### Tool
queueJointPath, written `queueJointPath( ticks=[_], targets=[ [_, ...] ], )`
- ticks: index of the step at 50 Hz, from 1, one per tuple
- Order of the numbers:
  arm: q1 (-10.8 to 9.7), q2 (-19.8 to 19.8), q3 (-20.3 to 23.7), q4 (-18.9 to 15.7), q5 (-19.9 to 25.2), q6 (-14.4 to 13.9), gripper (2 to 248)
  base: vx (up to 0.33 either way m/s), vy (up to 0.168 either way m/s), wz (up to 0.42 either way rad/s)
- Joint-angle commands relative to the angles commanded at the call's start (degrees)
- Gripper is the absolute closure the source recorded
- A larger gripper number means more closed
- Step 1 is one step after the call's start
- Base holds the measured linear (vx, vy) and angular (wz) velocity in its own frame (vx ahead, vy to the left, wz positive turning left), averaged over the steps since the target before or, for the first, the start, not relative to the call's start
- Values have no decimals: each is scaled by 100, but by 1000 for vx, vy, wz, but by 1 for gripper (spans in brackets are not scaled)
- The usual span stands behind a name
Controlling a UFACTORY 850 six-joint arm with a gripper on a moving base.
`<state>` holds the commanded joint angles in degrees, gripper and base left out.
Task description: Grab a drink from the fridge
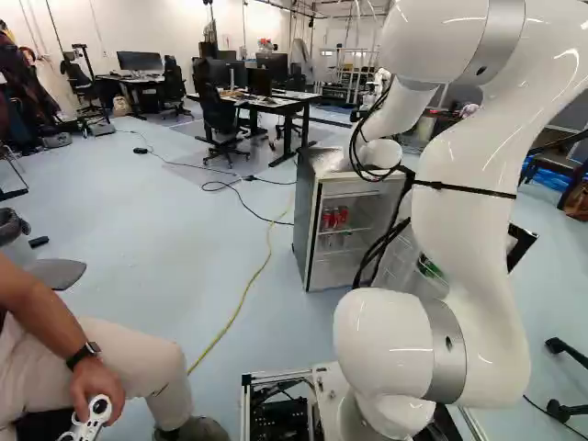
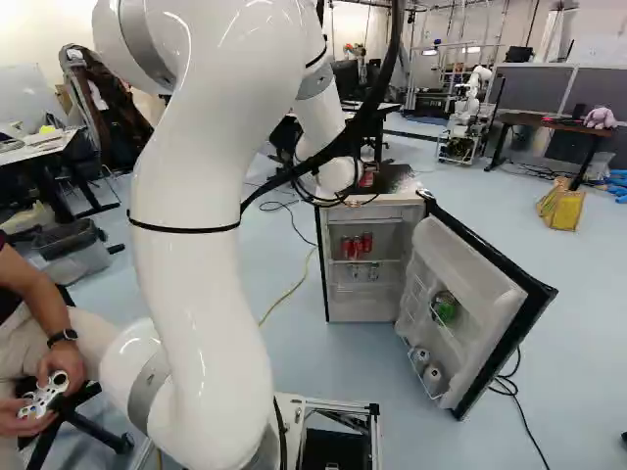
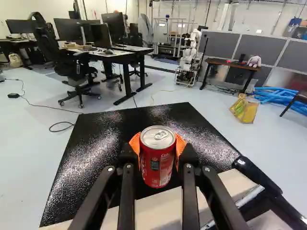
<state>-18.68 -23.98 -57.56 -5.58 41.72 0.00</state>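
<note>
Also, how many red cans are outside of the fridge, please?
1 visible: the red can, held in the gripper at the fridge top. My arm may hide others.

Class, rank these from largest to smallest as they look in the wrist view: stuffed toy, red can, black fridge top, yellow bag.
Black fridge top
Red can
Yellow bag
Stuffed toy

This is apparent size only; the bag and toy stand much farther off.
</note>
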Motion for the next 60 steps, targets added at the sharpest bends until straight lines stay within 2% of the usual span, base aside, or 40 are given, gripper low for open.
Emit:
queueJointPath(
  ticks=[30,50,55,56,60],
  targets=[
    [0,-270,-5,0,0,0,159,0,0,0],
    [0,-296,-7,0,0,0,159,0,0,0],
    [0,-296,-7,0,0,0,154,0,0,0],
    [0,-296,-7,0,0,0,124,0,0,0],
    [0,-296,-7,0,0,0,124,0,0,0]
  ],
)
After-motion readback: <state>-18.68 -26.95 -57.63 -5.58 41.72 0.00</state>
